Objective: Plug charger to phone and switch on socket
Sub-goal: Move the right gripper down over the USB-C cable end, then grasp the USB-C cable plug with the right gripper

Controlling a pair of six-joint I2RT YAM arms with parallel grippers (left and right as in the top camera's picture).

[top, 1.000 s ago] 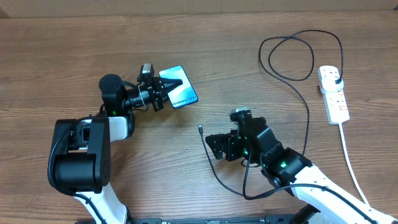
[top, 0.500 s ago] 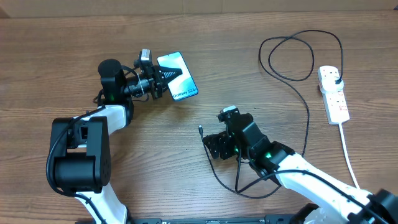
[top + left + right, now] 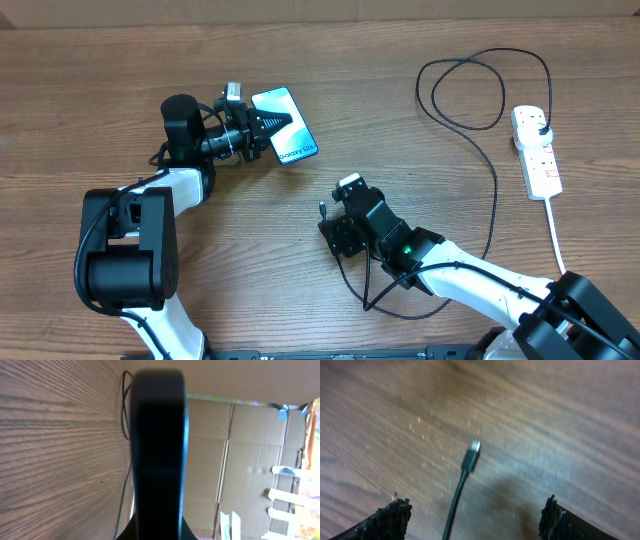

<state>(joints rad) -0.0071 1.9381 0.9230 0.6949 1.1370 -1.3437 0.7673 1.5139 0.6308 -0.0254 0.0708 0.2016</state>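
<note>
**A:** How does the phone (image 3: 285,125) look?

**B:** Slim, black-edged, with a light-blue screen carrying dark text near one end. The left claw (image 3: 262,132) is clamped across it.

**A:** And its wrist camera?

**B:** Only a dark edge-on slab filling the middle, with the table (image 3: 50,460) standing to one side. That wrist is rolled sideways.

**A:** The charger (image 3: 495,170)?

**B:** A thin black cable looping from the socket (image 3: 537,150), close by the right claw (image 3: 335,235), to a metal-tipped connector (image 3: 471,456). Overhead the tip is a speck. The right wrist view shows it lying just ahead of that claw, between its wide-apart fingers (image 3: 390,517).

**A:** That arm?

**B:** Stretched low, claw tilted down.
</note>
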